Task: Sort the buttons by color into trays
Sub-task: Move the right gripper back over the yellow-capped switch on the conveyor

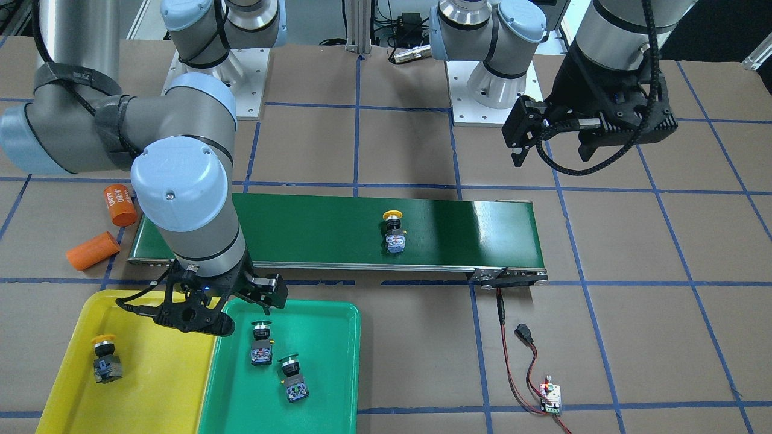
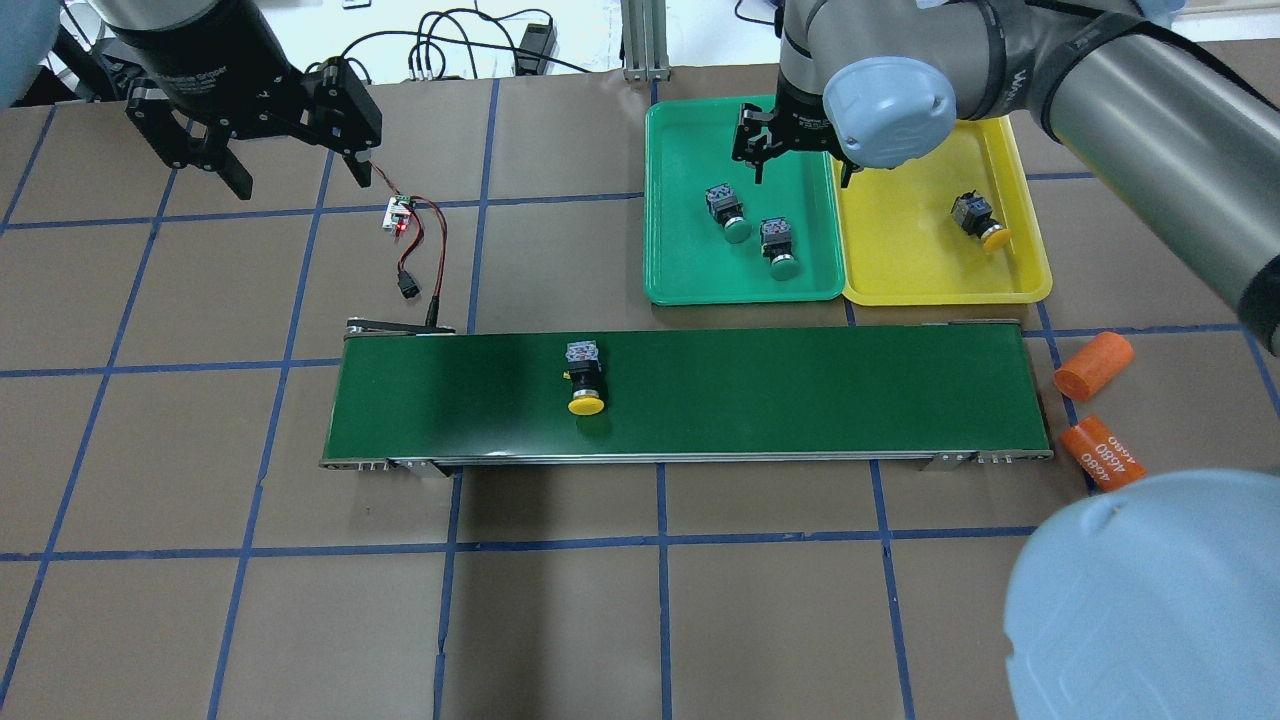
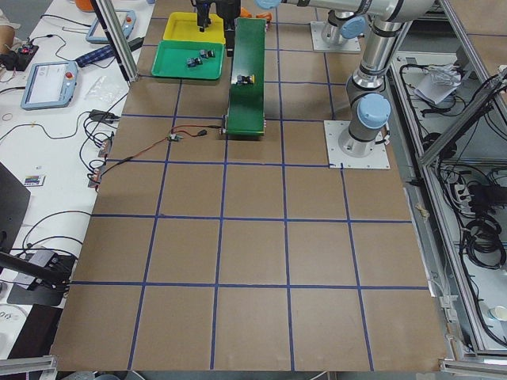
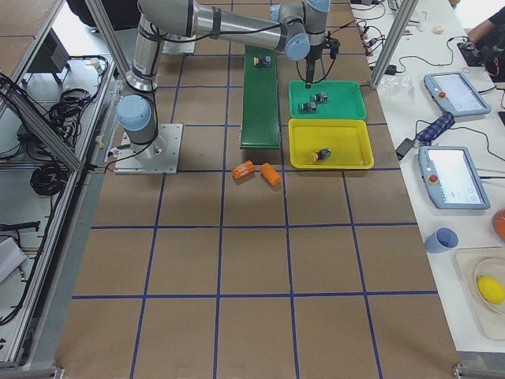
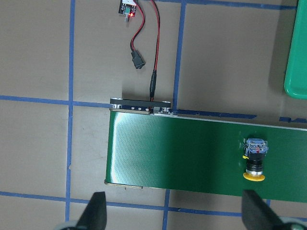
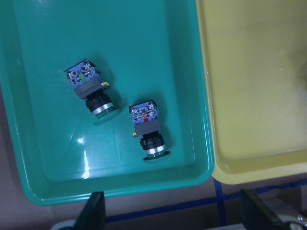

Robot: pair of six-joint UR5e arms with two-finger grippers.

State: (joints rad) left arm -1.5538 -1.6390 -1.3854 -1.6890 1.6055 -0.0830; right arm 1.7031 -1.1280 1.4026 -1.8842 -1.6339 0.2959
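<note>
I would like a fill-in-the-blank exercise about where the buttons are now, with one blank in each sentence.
The green tray holds ___ buttons.
The button on the belt has a ___ cap.
The yellow tray holds ___ button.
The right gripper, above the trays, is ___.
Missing words: two; yellow; one; open.
</note>
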